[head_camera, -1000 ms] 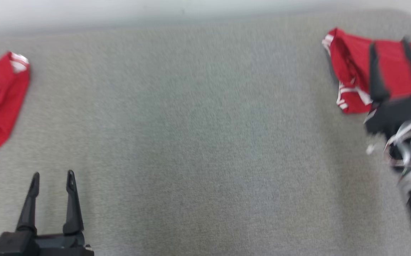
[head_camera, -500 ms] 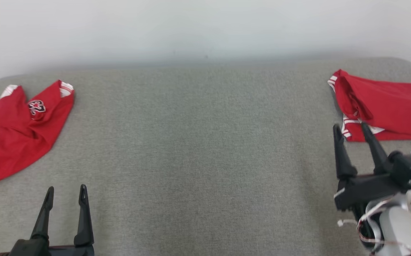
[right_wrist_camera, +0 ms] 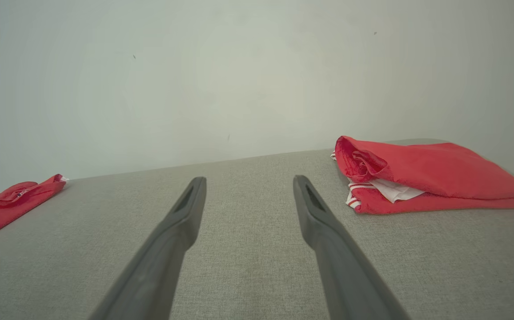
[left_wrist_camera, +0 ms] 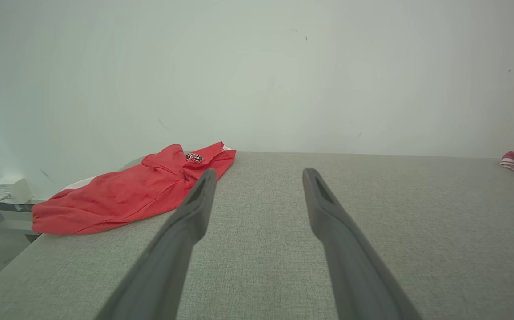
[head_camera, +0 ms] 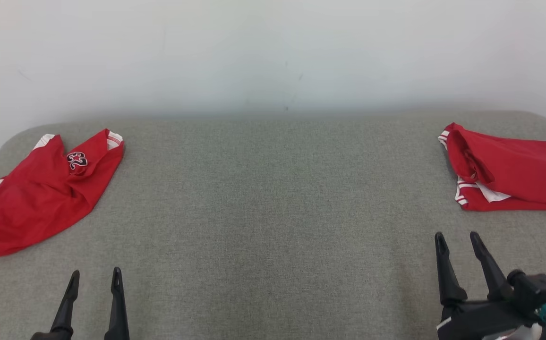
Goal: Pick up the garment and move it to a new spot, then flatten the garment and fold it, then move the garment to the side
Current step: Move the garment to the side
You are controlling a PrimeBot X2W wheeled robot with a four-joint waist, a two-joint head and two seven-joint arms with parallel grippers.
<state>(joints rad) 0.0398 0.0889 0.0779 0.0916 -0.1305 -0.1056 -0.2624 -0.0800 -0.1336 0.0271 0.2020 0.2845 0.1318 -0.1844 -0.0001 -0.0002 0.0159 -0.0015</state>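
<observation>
At the far left of the grey table (head_camera: 273, 212) lies a loose red garment (head_camera: 37, 198), spread out unevenly with white trim and a dark badge near its top corner. It looks like a piece waiting its turn, parked at the table's end so the middle is free for flattening and folding. Its left part is cut off by the head view's edge, and the figures on the badge are small but readable.

The left gripper (head_camera: 96, 272) hovers low at the near edge, fingers apart and holding nothing; its body is cut off at the bottom. The right gripper (head_camera: 456, 234) stands the same way, fingers spread and holding nothing, just short of the folded red garment (head_camera: 509, 174).

That piece sits at the far right, doubled over into a compact stack with striped trim at its near corner. I judge it to be the task's garment, folded and set aside, with both grippers clear of it. Its right end runs out of the head view, and whether it is a shirt or shorts cannot be told
</observation>
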